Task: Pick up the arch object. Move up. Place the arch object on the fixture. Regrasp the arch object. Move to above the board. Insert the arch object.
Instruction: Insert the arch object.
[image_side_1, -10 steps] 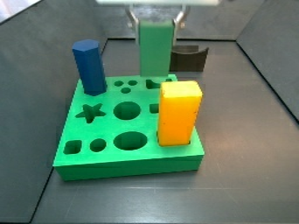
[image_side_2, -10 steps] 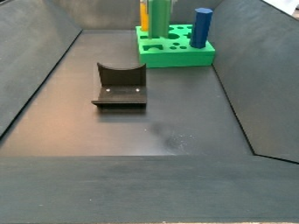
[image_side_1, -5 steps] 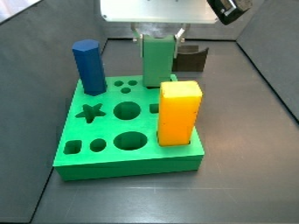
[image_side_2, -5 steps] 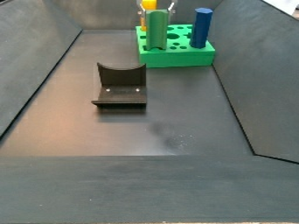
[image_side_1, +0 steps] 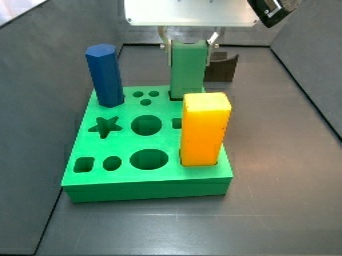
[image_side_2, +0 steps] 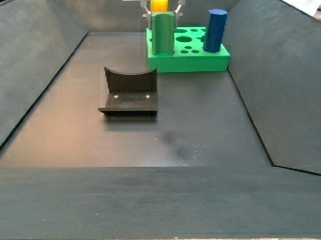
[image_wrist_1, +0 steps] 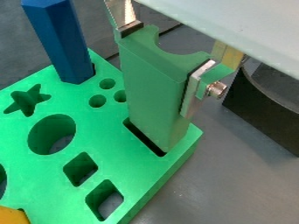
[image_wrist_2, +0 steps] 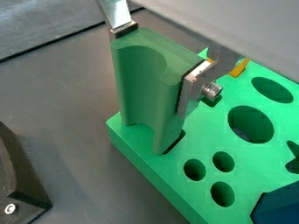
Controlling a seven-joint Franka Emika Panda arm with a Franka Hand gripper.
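Arch object [image_wrist_1: 158, 92] upright, claw [image_wrist_1: 163, 54] gripping, base at board [image_wrist_1: 70, 162] slot.

The gripper [image_side_1: 190, 40] has come lower over the back edge of the board [image_side_1: 147, 165], and more of its body is in view in a side view. The arch object [image_side_1: 189, 68] between its fingers [image_wrist_1: 201, 86] has sunk with it, its lower end now at a slot of the board.

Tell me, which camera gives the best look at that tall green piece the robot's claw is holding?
A wrist view: the arch object fills the frame, gripper fingers on both sides, its foot at a slot in the board. Both wrist views show this. In a side view it is smaller; in the far one it is tiny.
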